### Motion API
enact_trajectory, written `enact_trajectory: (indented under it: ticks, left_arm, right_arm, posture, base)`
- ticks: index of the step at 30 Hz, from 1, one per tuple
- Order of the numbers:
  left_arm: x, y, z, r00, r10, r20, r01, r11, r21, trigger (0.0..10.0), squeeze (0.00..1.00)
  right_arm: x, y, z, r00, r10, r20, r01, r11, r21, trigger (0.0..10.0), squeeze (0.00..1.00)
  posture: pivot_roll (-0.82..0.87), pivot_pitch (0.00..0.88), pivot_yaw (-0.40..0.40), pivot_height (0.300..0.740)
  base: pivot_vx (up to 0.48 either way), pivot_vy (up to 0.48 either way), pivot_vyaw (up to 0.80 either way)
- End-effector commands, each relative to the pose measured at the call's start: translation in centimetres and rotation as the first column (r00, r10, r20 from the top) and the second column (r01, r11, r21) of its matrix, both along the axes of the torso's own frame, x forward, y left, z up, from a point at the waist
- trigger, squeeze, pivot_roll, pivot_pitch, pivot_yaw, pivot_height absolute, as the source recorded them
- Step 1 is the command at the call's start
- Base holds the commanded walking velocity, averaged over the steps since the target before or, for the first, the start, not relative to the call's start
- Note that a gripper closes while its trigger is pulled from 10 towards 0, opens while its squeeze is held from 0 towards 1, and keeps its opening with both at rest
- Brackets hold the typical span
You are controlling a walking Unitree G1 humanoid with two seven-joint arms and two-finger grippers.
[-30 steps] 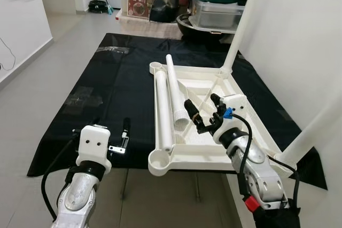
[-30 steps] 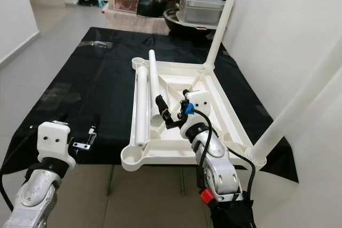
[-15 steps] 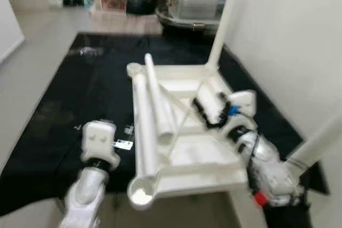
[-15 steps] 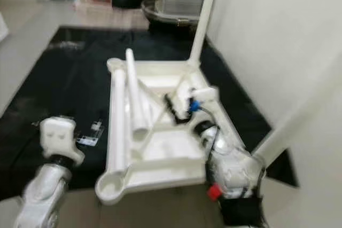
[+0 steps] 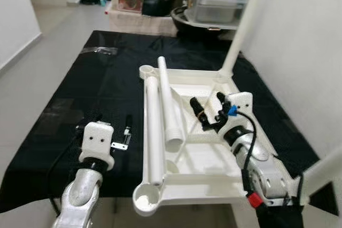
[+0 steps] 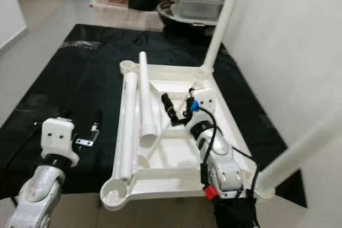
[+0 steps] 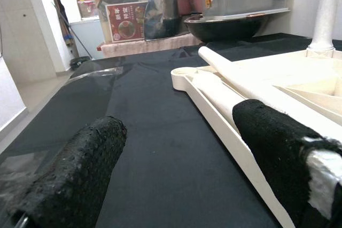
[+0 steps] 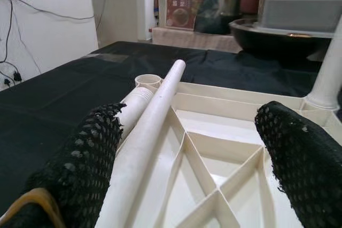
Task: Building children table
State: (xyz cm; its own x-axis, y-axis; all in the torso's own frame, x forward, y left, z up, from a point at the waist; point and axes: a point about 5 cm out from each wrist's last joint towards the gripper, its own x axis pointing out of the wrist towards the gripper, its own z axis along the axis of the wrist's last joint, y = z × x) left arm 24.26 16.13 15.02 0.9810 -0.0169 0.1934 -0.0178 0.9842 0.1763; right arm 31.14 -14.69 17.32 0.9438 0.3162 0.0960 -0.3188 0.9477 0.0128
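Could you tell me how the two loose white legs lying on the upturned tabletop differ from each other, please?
The outer leg lies along the left rim of the upturned tabletop, reaching close to the near corner socket. The inner leg lies slanted over the ribs, and its ribbed open end stops about midway. The open right claw hovers beside the inner leg, farther from the outer one. Both are plain white tubes, unfitted.

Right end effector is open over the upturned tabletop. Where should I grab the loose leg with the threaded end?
Grip the loose leg mid-shaft, from above. It lies flat across the tabletop ribs, round and smooth, directly left of the right end effector; the threads stay free.
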Motion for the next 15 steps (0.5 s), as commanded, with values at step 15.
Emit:
enact_trajectory:
  ticks: [15]
  left_arm:
    - [0.1, 0.11, -1.15, 0.997, 0.02, -0.068, -0.017, 0.999, 0.043, 10.0, 0.0]
  right_arm:
    - [0.01, 0.1, -1.22, 0.997, 0.028, -0.071, -0.03, 0.999, -0.035, 10.0, 0.0]
  posture:
    - [0.05, 0.0, -0.117, 0.74]
  base:
    - [0.0, 0.0, 0.0]
